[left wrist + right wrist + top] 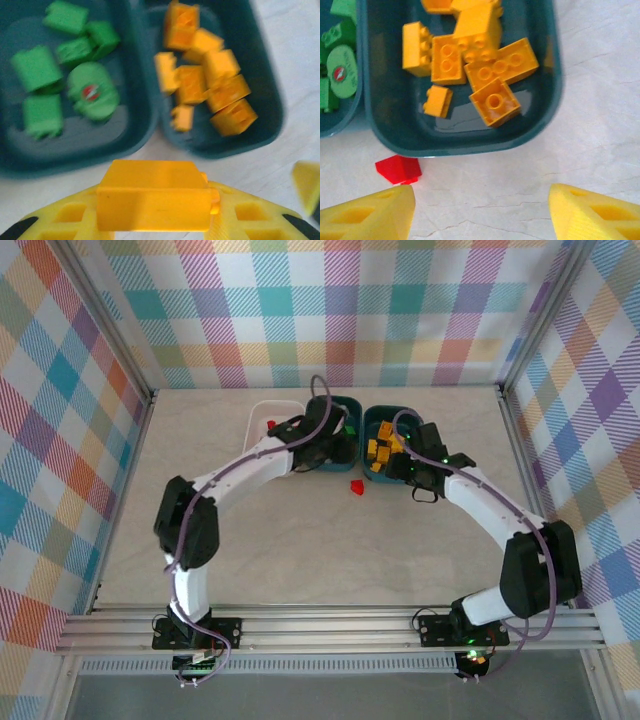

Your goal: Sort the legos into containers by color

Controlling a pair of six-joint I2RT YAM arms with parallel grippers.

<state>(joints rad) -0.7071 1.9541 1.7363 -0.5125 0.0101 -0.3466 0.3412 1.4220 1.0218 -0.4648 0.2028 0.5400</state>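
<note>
My left gripper (156, 220) is shut on a yellow-orange lego (152, 187), held just in front of the gap between the two dark teal containers. The left teal container (137, 85) holds several green legos (37, 67). Several yellow-orange legos (220, 85) lie in the right teal container (262, 55). My right gripper (482, 212) stands open over bare table just in front of that same teal container (385, 115), with nothing between its fingers. A red lego (399, 169) lies on the table by its left finger (367, 215). From above, the left gripper (322, 452) and right gripper (408, 466) flank the red lego (357, 486).
A white container (262, 412) with a red lego (270, 424) in it stands left of the teal ones. The green-filled teal container (340, 125) shows at the right wrist view's left edge. Checked walls and a metal frame ring the pale table (330, 550).
</note>
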